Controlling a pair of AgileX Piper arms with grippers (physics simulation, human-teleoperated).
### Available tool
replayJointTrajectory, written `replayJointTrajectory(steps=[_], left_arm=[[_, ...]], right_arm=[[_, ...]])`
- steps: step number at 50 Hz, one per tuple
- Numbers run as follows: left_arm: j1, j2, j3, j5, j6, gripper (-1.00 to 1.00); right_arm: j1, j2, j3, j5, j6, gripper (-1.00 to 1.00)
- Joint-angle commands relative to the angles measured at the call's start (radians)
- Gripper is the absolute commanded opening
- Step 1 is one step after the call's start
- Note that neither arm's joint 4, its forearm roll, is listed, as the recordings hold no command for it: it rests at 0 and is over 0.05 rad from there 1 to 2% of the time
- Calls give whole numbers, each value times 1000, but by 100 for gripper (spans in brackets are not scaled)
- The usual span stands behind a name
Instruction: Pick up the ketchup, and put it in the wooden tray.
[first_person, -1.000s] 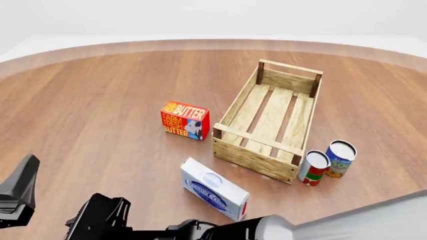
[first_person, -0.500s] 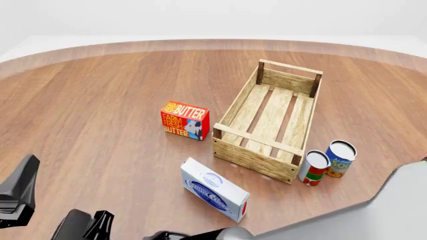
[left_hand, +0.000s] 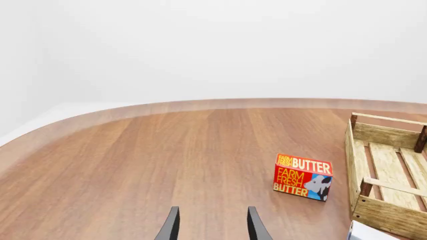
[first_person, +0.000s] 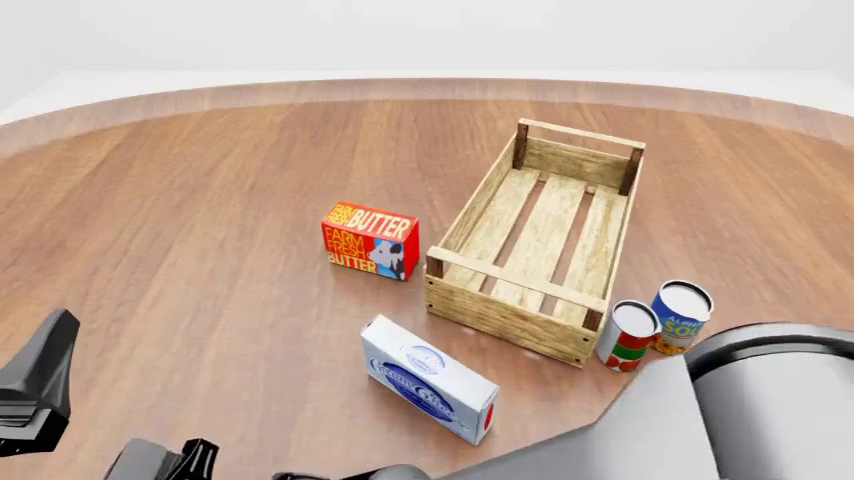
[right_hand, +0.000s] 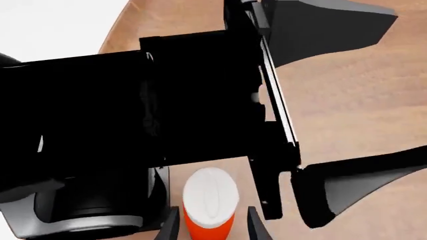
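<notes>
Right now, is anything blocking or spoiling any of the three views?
Left wrist view: clean, evenly lit, butter box sharp. Front view: a big grey arm body fills the lower right corner, beside the two cans. Right wrist view: black arm hardware blocks most of the frame; only the ketchup cap and orange top show, between the right gripper fingers.

One wooden tray (first_person: 541, 250), one ketchup (right_hand: 209, 205) bottle, two cans – a red-green-white can (first_person: 627, 336) and a blue can (first_person: 679, 317) – one red butter box (first_person: 370, 241), one white-blue carton (first_person: 429, 378), two arms.
</notes>
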Motion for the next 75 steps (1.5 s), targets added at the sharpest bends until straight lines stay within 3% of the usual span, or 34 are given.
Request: replayJointTrajectory(steps=[1, 8, 9, 36, 75], left_arm=[[0, 0, 0, 0, 0, 100], [0, 0, 0, 0, 0, 100], [0, 0, 0, 0, 0, 100], [0, 0, 0, 0, 0, 100], [0, 0, 0, 0, 0, 100]], right_arm=[[0, 36, -25, 8, 8, 100], [1, 40, -27, 10, 8, 100], [0, 39, -26, 10, 5, -100], [-2, -32, 80, -45, -5, -100], [-87, -133, 227, -113, -15, -100]])
